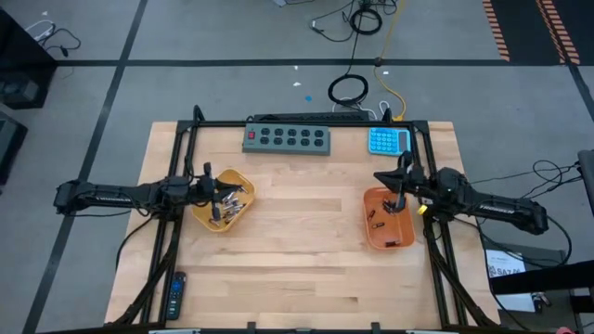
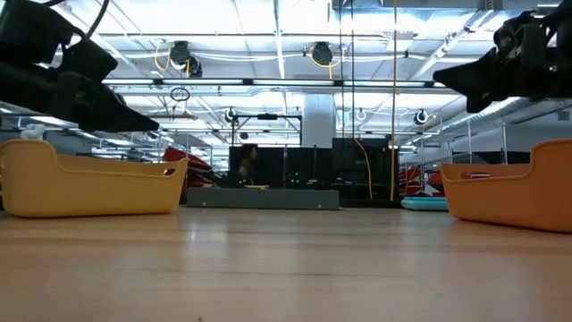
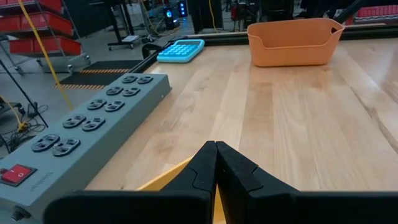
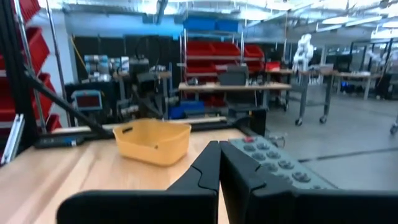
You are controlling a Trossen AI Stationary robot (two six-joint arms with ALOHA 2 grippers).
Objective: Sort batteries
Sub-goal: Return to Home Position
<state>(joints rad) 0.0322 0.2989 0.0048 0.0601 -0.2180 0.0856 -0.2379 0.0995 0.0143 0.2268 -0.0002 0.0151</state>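
Note:
A yellow tray (image 1: 223,199) at the table's left holds several batteries (image 1: 228,204), silvery and dark. An orange tray (image 1: 388,221) at the right holds a few small dark batteries (image 1: 376,224). My left gripper (image 1: 210,186) hovers over the yellow tray's right side. Its fingers are shut and empty in the left wrist view (image 3: 216,163), with the tray's rim (image 3: 169,177) just below them. My right gripper (image 1: 390,181) hovers over the orange tray's far end, shut and empty in the right wrist view (image 4: 219,165). The low view shows both trays (image 2: 89,183) (image 2: 514,192) resting on the table.
A grey power strip (image 1: 287,138) lies along the far edge, with a blue calculator (image 1: 388,141) to its right. A black remote (image 1: 175,295) lies at the near left. Bare wood (image 1: 306,223) lies between the two trays.

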